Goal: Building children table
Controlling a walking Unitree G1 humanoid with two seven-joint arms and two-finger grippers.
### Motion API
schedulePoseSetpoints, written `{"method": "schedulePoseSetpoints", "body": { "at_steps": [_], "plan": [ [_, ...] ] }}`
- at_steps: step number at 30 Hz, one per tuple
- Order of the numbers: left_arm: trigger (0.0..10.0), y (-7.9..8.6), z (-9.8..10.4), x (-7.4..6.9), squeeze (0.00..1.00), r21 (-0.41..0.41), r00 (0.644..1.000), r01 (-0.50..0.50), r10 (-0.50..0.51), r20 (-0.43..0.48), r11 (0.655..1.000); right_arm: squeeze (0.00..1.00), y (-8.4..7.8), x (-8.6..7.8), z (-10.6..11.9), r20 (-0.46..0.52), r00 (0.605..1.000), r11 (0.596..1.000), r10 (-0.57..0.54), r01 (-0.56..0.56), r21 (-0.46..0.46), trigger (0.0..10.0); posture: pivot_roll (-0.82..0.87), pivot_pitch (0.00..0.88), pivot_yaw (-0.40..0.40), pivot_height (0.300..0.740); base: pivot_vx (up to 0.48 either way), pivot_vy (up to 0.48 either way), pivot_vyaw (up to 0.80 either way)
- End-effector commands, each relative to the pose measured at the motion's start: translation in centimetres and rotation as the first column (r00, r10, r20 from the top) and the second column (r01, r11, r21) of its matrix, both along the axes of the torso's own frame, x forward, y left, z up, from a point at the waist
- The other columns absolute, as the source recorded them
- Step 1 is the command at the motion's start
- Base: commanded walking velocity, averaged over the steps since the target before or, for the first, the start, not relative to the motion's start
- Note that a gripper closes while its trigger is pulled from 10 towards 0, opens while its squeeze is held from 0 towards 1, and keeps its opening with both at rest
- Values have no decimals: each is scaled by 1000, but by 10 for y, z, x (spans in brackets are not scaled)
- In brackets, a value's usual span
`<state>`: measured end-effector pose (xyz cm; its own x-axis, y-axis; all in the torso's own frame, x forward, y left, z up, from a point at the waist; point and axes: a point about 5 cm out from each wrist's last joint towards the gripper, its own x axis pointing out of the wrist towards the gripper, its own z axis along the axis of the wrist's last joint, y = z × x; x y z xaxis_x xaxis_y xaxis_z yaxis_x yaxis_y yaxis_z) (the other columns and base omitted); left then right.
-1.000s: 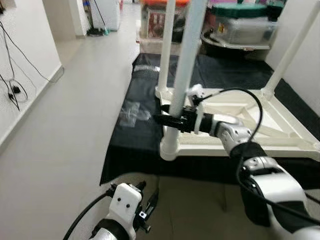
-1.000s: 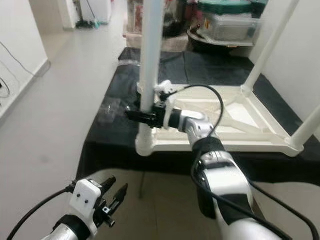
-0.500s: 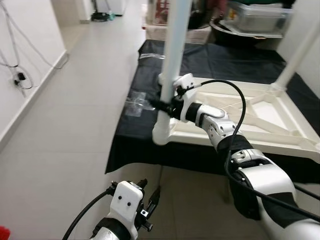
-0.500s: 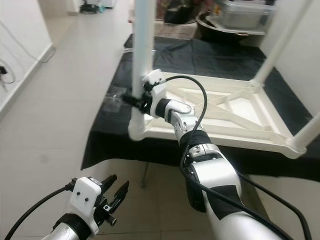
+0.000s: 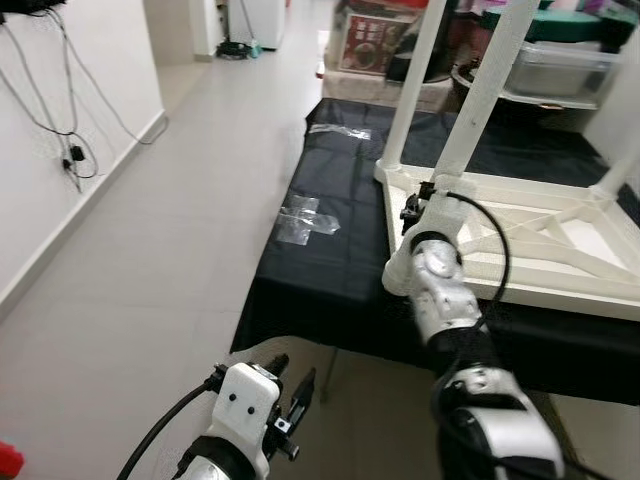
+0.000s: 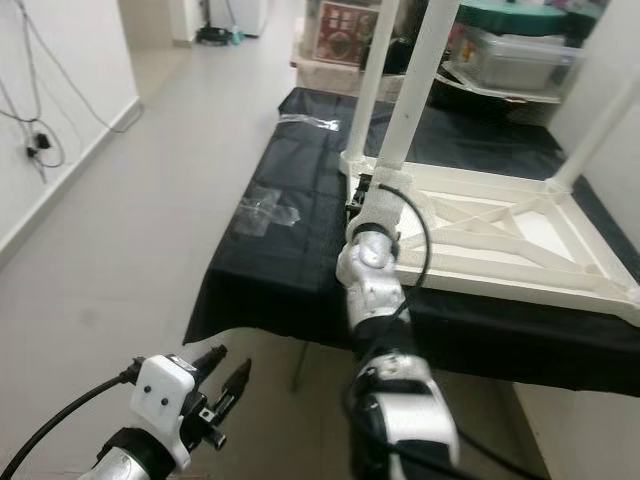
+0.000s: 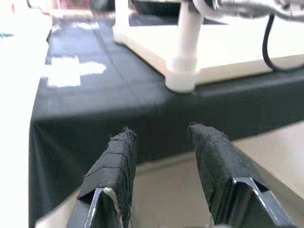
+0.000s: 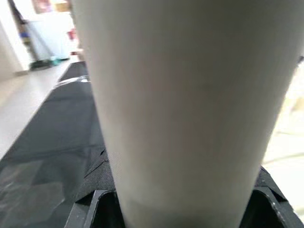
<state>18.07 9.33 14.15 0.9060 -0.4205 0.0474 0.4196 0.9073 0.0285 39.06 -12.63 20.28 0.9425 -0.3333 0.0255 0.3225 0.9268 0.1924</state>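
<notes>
While the upturned white table lies on a black sheet, the right gripper pinches its near-corner leg (low, just above the frame); the left gripper hangs apart, fingers spread.

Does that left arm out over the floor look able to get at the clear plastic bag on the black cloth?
Probably not from here. The left gripper is held over the floor, short of the black cloth, while the clear plastic bag lies further along it.
</notes>
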Motion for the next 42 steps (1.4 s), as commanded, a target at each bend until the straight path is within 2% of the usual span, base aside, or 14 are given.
{"method": "schedulePoseSetpoints", "body": {
  "at_steps": [1,5,6,7,12,17,19,22,31,32,33,35,39,42],
  "plan": [
    [10000,0,1,-1,0,4,1000,-11,11,15,1000,0,4,-4,-28,-108,994,997,0,8,75,6353,118,82,-95,740,0,0,0],
    [10000,-1,1,-2,0,6,1000,-4,4,17,1000,0,10,-3,-28,-102,994,997,37,-30,69,10000,118,82,-95,740,0,0,0],
    [10000,-2,1,-2,0,6,1000,5,-5,15,1000,1000,18,-1,-24,-64,992,992,109,-105,65,10000,115,74,-93,740,0,0,0],
    [10000,-3,0,-3,0,5,1000,15,-15,9,1000,20,17,2,-17,-7,985,985,170,-169,44,10000,112,73,-92,740,0,0,0],
    [10000,-5,-1,-4,0,1,1000,26,-26,2,1000,0,8,5,-4,76,966,968,249,-249,-3,10000,112,71,-91,740,0,0,0],
    [10000,-5,-1,-4,0,-6,999,34,-34,2,999,0,-12,11,14,144,783,794,605,-607,-33,10000,110,75,-91,740,0,0,0],
    [10000,-5,-1,-4,0,-7,999,37,-37,2,999,0,-13,10,14,119,690,699,713,-713,-53,10000,108,76,-89,740,0,0,0],
    [10000,-5,-2,-3,0,-11,999,42,-42,10,999,0,-9,-4,11,30,316,318,948,-947,-49,10000,114,80,-91,740,0,0,0],
    [10000,-5,-2,-2,0,-9,999,37,-36,13,999,0,25,-17,-13,-224,-70,-84,972,-995,-55,10000,126,81,-103,740,0,0,0],
    [10000,-5,-2,-2,0,-9,999,37,-36,13,999,0,25,-17,-13,-224,-70,-84,972,-995,-55,10000,126,81,-103,740,0,0,0],
    [10000,-5,-3,-1,0,-9,999,37,-37,12,999,0,29,-18,-18,-263,-80,-97,961,-994,-52,0,124,82,-102,740,0,0,0],
    [10000,-5,-3,-1,0,-9,999,37,-37,11,999,0,32,-14,-21,-293,-3,-30,956,-996,-89,0,122,80,-99,740,0,0,0],
    [10000,-5,-4,0,0,-11,999,38,-38,7,999,0,20,3,-17,-238,392,360,889,-918,-165,0,112,78,-100,740,0,0,0],
    [10000,-5,-4,1,0,-12,999,38,-38,7,999,0,14,6,-15,-217,459,434,862,-888,-155,0,112,78,-100,740,0,0,0]
  ]
}}
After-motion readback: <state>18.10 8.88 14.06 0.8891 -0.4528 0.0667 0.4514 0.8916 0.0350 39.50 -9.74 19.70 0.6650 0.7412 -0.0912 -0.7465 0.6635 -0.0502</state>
